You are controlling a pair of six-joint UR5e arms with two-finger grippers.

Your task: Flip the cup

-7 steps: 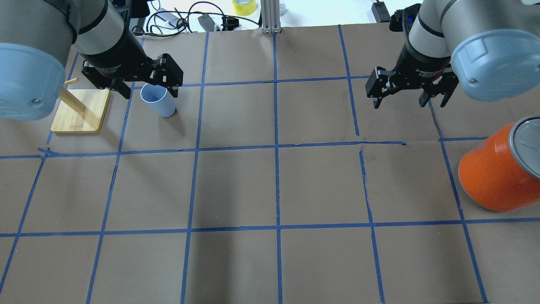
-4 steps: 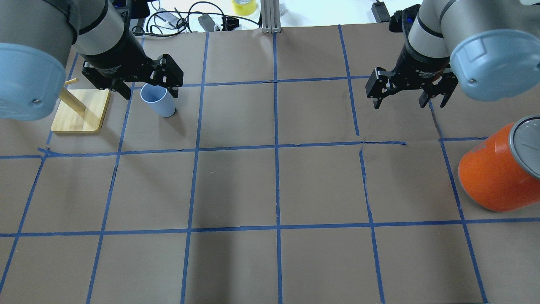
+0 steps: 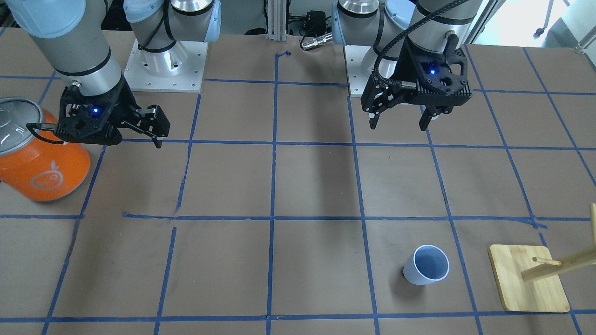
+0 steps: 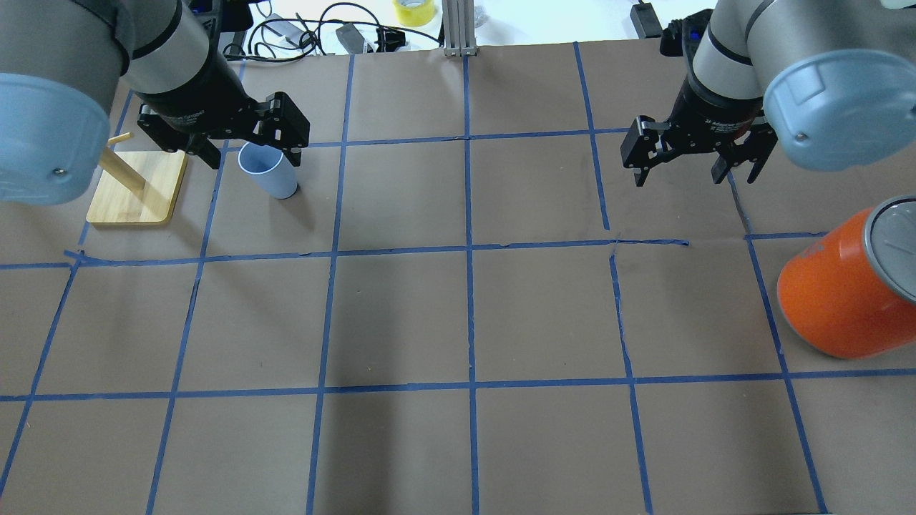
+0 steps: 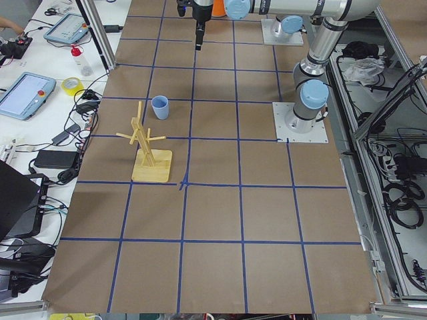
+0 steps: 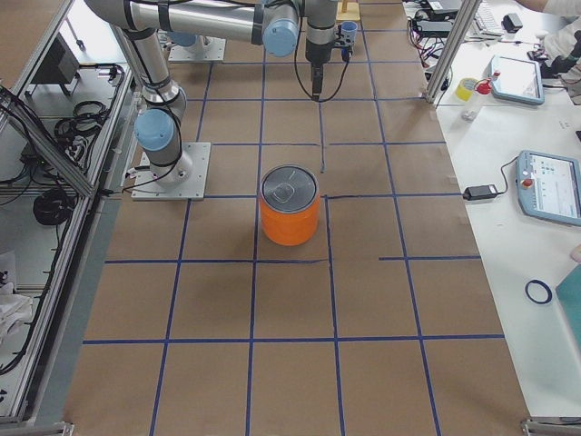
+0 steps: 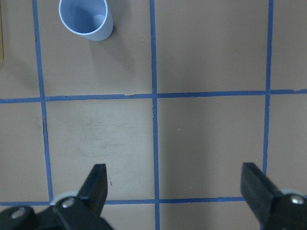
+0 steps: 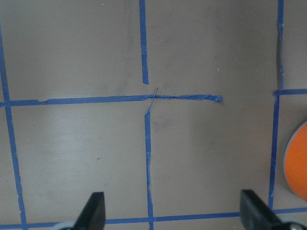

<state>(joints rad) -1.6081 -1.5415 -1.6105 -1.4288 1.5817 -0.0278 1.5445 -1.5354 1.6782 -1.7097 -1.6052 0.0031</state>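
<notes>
The cup point(image 3: 426, 265) is small and pale bluish-white. It stands upright with its rim up on the brown paper, also in the overhead view point(image 4: 267, 170) and the exterior left view point(image 5: 159, 107). My left gripper point(image 3: 399, 124) is open and empty, high above the table and on the robot's side of the cup. In the left wrist view the cup point(image 7: 86, 18) sits at the top left, ahead of the open fingers point(image 7: 98, 181). My right gripper point(image 4: 690, 177) is open and empty, far from the cup.
A large orange can point(image 4: 844, 293) with a silver lid stands at the table's right side, near my right gripper. A wooden peg stand point(image 4: 136, 186) on a square base stands just left of the cup. Blue tape lines grid the brown paper.
Both grippers have stayed in place in the overhead view. The cup, the can and the stand have not moved.
</notes>
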